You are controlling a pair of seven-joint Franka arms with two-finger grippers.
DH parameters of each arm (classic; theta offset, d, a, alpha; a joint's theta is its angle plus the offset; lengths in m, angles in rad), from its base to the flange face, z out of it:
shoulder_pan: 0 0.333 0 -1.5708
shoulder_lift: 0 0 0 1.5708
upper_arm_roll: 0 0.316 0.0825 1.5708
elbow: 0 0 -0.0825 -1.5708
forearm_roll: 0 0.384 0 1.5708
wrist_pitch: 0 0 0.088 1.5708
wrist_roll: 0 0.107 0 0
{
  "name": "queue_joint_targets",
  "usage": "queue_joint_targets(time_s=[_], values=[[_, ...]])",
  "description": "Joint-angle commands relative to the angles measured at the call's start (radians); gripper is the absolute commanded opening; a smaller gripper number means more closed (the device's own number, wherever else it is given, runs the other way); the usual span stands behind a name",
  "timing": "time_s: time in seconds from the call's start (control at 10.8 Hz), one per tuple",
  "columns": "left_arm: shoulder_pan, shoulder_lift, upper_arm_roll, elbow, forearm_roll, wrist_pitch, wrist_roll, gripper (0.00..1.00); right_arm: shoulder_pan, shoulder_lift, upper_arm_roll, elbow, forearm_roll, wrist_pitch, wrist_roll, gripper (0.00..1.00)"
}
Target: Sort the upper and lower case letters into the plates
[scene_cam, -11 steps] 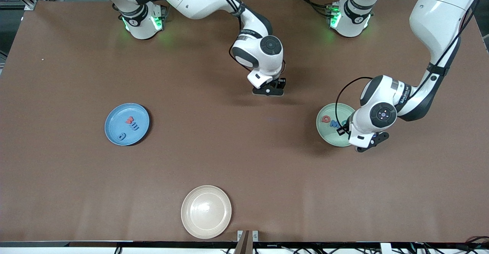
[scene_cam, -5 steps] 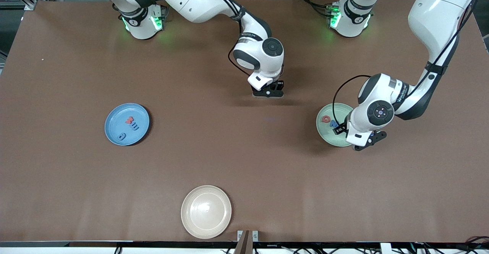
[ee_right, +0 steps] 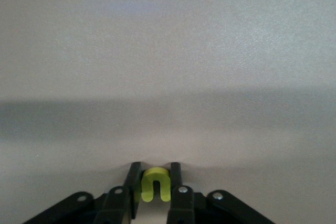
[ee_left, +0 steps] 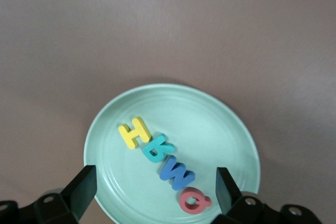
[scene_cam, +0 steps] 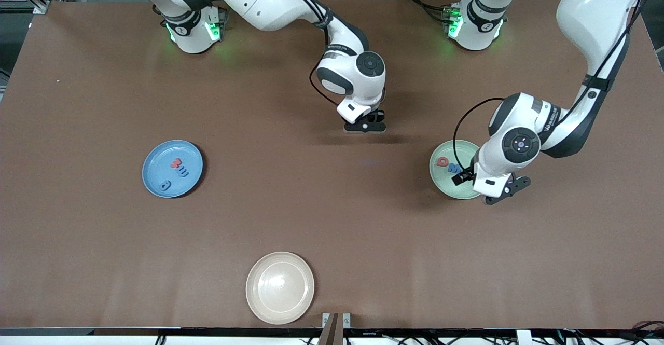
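My right gripper (scene_cam: 364,126) is over the bare table between the plates, toward the robots' bases, shut on a small yellow letter (ee_right: 155,184) that sits between its fingers. My left gripper (scene_cam: 498,192) is open and empty over the pale green plate (scene_cam: 450,184). That plate (ee_left: 220,124) holds a yellow H (ee_left: 134,132), a teal R (ee_left: 157,148), a blue W (ee_left: 176,173) and a red Q (ee_left: 193,201) in a row. The blue plate (scene_cam: 155,181), toward the right arm's end, holds a red letter (scene_cam: 176,163) and two blue letters (scene_cam: 182,171).
A cream-white plate (scene_cam: 280,287) lies near the table's front edge, nearest to the front camera. The brown table (scene_cam: 332,220) stretches bare between the three plates.
My left gripper has shifted a little over the green plate and back toward the left arm's end. My right gripper has moved slightly down and closed on the yellow letter.
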Motion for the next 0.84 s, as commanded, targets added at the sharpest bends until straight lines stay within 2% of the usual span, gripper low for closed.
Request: queue_joint_targets(time_s=[0.0,0.19,0.37,0.56,0.74], values=[[0.004,-0.061,-0.005,0.042,0.015,-0.005,-0.002,1.00,-0.019,0.000,0.006,0.007,-0.018,-0.015,-0.037,0.00],[0.004,-0.060,-0.010,0.129,0.011,-0.023,0.022,1.00,-0.086,-0.064,0.049,-0.048,-0.017,-0.028,-0.072,0.00],[0.006,-0.051,-0.012,0.241,-0.003,-0.143,0.157,1.00,-0.184,-0.168,0.088,-0.123,0.014,-0.088,-0.188,0.00],[0.021,-0.060,-0.004,0.304,-0.070,-0.183,0.234,1.00,-0.296,-0.301,0.108,-0.229,0.085,-0.148,-0.347,0.00],[0.040,-0.063,-0.004,0.376,-0.104,-0.262,0.288,1.00,-0.402,-0.419,0.115,-0.292,0.155,-0.264,-0.533,0.00]])
